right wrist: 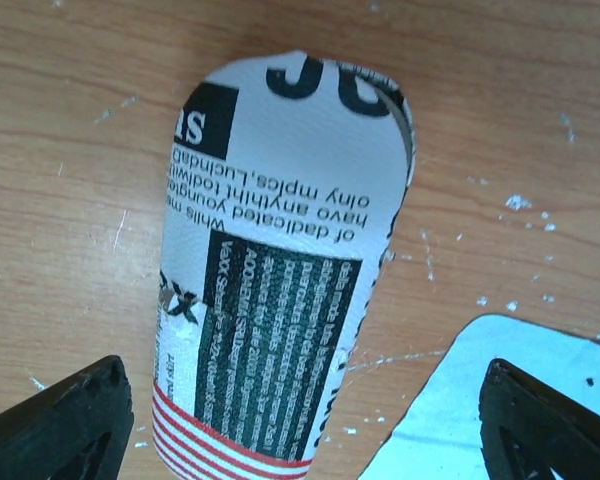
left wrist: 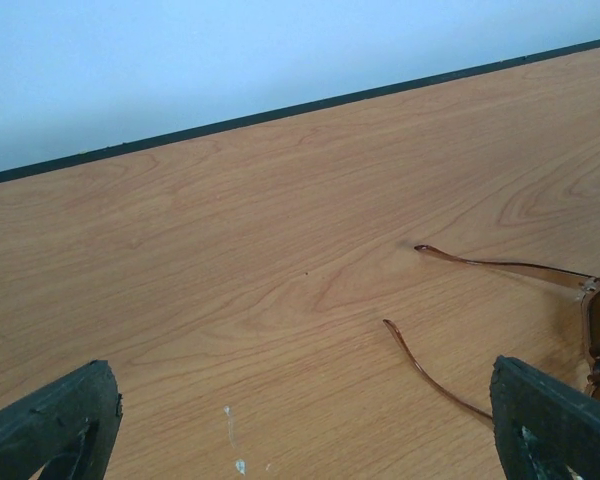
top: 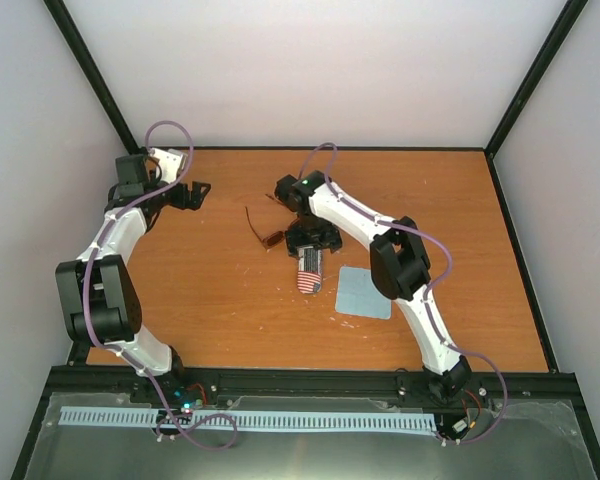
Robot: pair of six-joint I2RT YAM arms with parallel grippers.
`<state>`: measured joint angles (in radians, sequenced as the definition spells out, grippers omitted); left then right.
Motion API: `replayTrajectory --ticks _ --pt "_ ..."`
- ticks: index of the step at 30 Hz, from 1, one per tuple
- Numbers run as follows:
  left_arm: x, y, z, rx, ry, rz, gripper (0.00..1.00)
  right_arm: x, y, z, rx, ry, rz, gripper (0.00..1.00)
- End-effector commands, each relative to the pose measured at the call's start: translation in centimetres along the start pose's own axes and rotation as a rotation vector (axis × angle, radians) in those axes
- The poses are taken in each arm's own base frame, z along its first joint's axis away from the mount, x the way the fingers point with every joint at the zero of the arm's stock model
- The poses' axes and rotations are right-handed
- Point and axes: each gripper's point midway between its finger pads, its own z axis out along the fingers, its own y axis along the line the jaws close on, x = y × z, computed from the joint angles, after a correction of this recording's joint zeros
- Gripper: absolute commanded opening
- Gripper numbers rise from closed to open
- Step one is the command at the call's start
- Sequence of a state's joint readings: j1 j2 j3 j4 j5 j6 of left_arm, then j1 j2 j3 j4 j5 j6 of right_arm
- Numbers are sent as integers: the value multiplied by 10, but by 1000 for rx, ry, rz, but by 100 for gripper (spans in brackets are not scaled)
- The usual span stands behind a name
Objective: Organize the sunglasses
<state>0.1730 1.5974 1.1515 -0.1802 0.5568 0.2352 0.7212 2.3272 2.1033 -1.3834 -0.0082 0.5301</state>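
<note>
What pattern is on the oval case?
The case has black-and-white newspaper print with red stripes; best in the right wrist view.

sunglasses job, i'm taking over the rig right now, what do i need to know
Left gripper: open, empty, over the table near the sunglasses.
Right gripper: open, empty, above the case.
Sunglasses lie on the table, arms unfolded, just left of the case; the blue cloth lies to its right.
Done: nothing put away yet. Left: likely fold the sunglasses and case them.
</note>
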Motion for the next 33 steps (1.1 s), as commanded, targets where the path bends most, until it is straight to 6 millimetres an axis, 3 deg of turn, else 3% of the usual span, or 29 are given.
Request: replayTrajectory --ticks 1,10,20,24,33 --pt "-6 1 -9 -18 -18 31 100 17 9 6 40 54 -8 92" --pt "-3 1 -10 -23 -17 48 99 29 26 22 88 78 -51 86" --pt "2 -2 -12 -19 -13 36 100 32 10 31 186 91 -42 74" --pt "6 -2 -12 -18 -8 29 100 35 5 37 210 105 -45 73" --pt "-1 0 -11 -22 -36 43 99 38 -9 42 279 106 -56 62"
